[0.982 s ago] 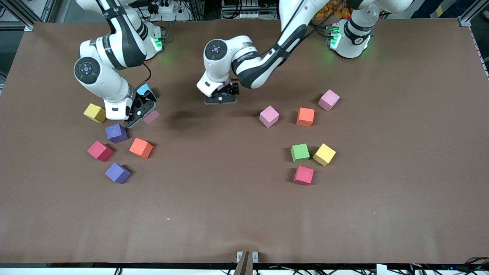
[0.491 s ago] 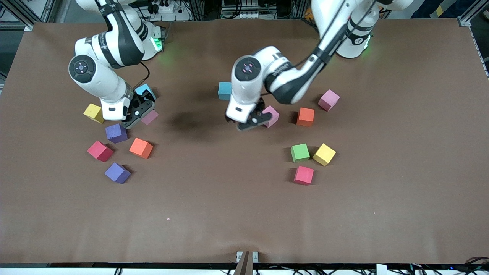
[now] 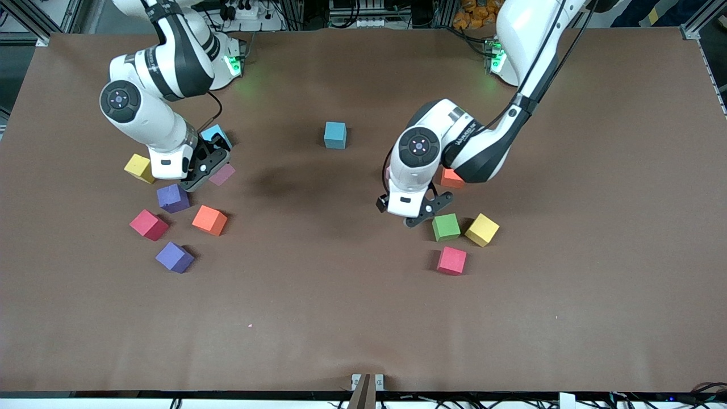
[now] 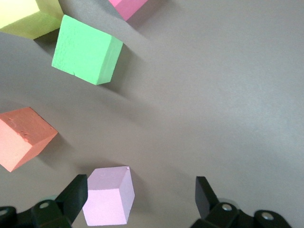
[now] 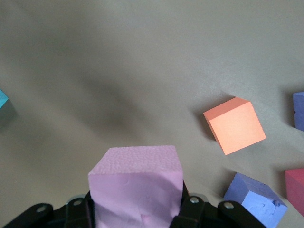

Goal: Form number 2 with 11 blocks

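My right gripper (image 3: 205, 169) is shut on a pink block (image 5: 135, 185), high over the table among loose blocks: light blue (image 3: 217, 135), yellow (image 3: 140, 168), purple (image 3: 172, 197), orange (image 3: 209, 220) and red (image 3: 149, 224). A teal block (image 3: 335, 135) stands alone mid-table. My left gripper (image 3: 421, 215) hangs open beside a green block (image 3: 446, 226). In the left wrist view another pink block (image 4: 108, 195) lies on the table between the open fingers (image 4: 76, 197), close to one. The number 2 shows in no view.
A yellow block (image 3: 482, 229) and a red block (image 3: 451, 261) lie by the green one. An orange block (image 3: 452, 178) is half hidden under the left arm. A second purple block (image 3: 174, 257) lies nearest the front camera at the right arm's end.
My left arm has swung away from the middle toward its own end of the table, uncovering the teal block it stood over. My right gripper has barely shifted with its pink block.
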Motion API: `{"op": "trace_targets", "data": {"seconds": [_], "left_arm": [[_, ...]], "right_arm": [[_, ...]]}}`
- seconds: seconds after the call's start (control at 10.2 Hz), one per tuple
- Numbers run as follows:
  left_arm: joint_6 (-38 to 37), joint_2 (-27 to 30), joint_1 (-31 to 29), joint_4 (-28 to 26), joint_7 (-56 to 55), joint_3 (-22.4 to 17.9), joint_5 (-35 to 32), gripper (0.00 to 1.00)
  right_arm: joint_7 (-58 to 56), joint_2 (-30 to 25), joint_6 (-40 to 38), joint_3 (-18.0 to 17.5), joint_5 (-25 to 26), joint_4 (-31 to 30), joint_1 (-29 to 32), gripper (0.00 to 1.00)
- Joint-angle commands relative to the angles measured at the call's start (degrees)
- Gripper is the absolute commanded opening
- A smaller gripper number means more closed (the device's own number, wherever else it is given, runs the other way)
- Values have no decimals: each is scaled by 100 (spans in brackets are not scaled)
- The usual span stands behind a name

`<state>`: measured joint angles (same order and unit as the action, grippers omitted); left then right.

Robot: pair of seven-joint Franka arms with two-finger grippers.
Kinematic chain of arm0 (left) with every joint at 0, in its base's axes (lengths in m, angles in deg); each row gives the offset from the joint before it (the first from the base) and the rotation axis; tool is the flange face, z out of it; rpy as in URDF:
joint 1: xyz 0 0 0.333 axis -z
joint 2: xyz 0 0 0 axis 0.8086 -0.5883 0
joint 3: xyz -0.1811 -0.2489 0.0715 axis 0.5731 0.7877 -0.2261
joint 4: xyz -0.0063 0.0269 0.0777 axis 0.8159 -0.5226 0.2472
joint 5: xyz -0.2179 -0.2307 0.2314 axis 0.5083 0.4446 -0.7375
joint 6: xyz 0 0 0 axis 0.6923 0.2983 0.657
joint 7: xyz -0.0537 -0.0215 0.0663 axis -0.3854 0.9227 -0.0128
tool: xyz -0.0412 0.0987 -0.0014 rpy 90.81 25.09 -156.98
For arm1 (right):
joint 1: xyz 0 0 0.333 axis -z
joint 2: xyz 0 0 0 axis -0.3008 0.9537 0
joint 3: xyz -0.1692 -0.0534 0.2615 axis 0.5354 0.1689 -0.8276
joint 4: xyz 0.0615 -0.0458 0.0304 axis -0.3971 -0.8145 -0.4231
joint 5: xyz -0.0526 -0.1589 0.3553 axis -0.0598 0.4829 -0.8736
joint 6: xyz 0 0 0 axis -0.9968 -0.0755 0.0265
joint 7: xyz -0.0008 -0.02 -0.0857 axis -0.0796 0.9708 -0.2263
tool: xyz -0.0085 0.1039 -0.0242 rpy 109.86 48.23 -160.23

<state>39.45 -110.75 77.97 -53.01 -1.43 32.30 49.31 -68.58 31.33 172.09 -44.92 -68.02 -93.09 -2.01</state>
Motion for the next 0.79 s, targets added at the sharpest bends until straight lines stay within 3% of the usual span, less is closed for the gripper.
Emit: {"op": "trace_targets", "data": {"seconds": [0.0, 0.39, 0.69], "left_arm": [[-41, 69, 16, -302, -172, 51, -75, 100], [466, 139, -89, -977, -294, 51, -92, 100], [1057, 122, -1, -1375, -1301, 112, -110, 100]], "right_arm": [[-48, -52, -104, -47, -128, 41, -26, 37], [1494, -60, -86, -56, -269, -12, -763, 36], [1702, 45, 123, -47, -489, -117, -1202, 36]]}}
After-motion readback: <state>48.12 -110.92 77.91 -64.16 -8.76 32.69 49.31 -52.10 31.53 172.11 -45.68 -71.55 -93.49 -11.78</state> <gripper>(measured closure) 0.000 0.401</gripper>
